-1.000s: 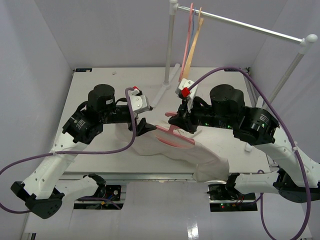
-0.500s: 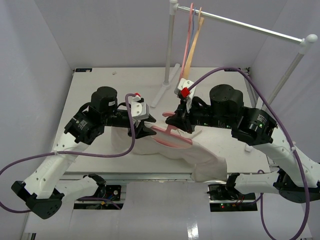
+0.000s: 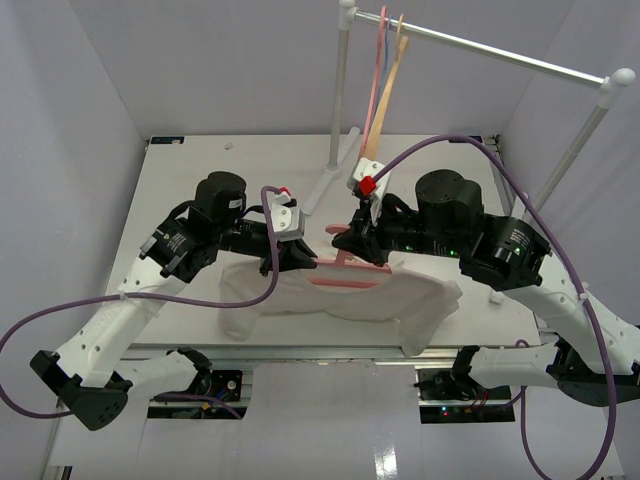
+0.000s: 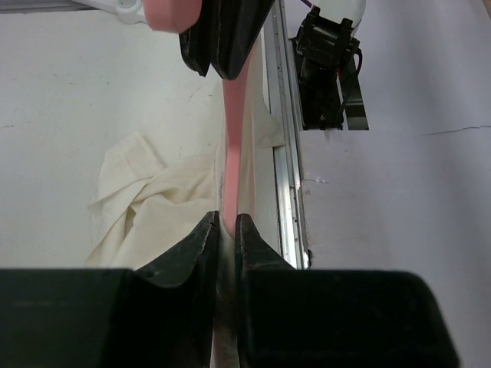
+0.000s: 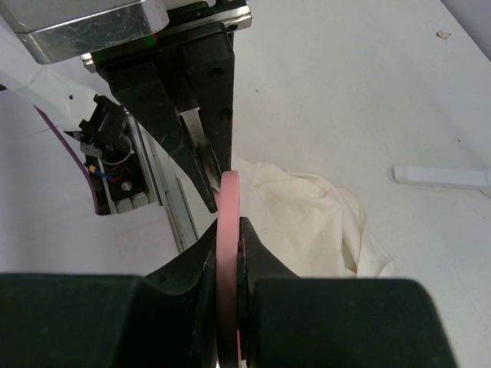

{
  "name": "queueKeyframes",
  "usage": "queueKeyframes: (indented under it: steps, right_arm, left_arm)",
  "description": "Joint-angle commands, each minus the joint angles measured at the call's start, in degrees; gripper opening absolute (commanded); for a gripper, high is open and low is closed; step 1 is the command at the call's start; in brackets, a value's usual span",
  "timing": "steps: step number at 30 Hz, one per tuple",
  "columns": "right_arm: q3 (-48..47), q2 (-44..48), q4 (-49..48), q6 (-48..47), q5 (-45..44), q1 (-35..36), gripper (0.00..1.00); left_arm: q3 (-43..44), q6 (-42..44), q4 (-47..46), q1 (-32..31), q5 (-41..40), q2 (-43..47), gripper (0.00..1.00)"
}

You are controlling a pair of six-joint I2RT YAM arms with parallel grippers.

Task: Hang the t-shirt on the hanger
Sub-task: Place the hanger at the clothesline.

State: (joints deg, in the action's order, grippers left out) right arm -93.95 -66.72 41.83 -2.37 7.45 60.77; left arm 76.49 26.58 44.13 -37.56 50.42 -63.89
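Pale lavender walls close in a white table (image 3: 200,170) in the top view. At its far right stands a garment rail (image 3: 500,52), with another pink hanger (image 3: 377,70) and a tan hanger (image 3: 392,85) hanging side by side near its left end. Both arms reach inward to the middle of the table. The left gripper (image 3: 297,257) and the right gripper (image 3: 346,240) face each other, the left clamped on the left end and the right on the neck of the pink hanger (image 3: 340,265), which lies roughly level between them. The cream t-shirt (image 3: 330,302) spreads left to right along the near edge of the table, and its far edge meets the hanger. Whether the frame sits inside the cloth cannot be told.

From the left wrist, the left gripper (image 4: 228,230) has its black fingers drawn together on the hanger (image 4: 234,153), seen edge-on as a thin pink strip. The strip runs away to the right gripper (image 4: 222,34), which is closed on it at the top of the view. The t-shirt (image 4: 153,203) lies rumpled on the table (image 4: 77,92), left of the strip.

From the right wrist, the right gripper (image 5: 229,245) pinches the hanger (image 5: 228,195). The left gripper (image 5: 196,107) meets the hanger from the far side. The t-shirt (image 5: 307,215) lies bunched on the table (image 5: 345,77) just right of the hanger, and a white foot of the rail stand (image 5: 441,176) lies farther right.
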Motion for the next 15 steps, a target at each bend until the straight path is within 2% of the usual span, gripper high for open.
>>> queueKeyframes:
  steps: [1, 2, 7, 8, 10, 13, 14, 15]
  right_arm:
    - [-0.54, 1.19, -6.29, 0.88, 0.74, 0.22, 0.08]
    - [-0.54, 1.11, -6.32, 0.88, 0.92, 0.28, 0.08]
    - [-0.58, 0.59, -7.03, 1.01, 1.34, 0.27, 0.08]
    - [-0.59, 0.51, -7.12, 1.02, 1.4, 0.25, 0.08]
    - [-0.45, 0.19, -7.38, 0.97, 1.7, 0.22, 0.08]
    - [0.09, 0.19, -7.53, 1.04, 2.35, 0.3, 0.08]
    - [0.37, 0.19, -7.45, 1.0, 2.39, 0.31, 0.08]
    - [0.65, 0.27, -7.13, 0.77, 2.53, 0.31, 0.13]
  left_arm:
    - [0.08, 0.5, 0.46, 0.15, 1.08, -0.36, 0.36]
    - [0.26, 0.06, 0.43, 0.12, 0.82, -0.47, 0.48]
    - [0.64, -0.82, 0.69, -0.27, -3.29, -1.19, 0.5]
    - [0.56, -0.76, 0.78, -0.38, -3.77, -1.3, 0.48]
    - [0.42, -0.48, 0.61, -0.5, -4.89, -1.42, 0.37]
    - [0.88, -0.33, 0.68, -0.5, -5.06, -1.72, 0.04]
    - [1.1, -0.35, 0.69, -0.5, -5.28, -1.82, 0.0]
    - [1.31, -0.25, 0.75, -0.5, -5.37, -1.88, 0.0]
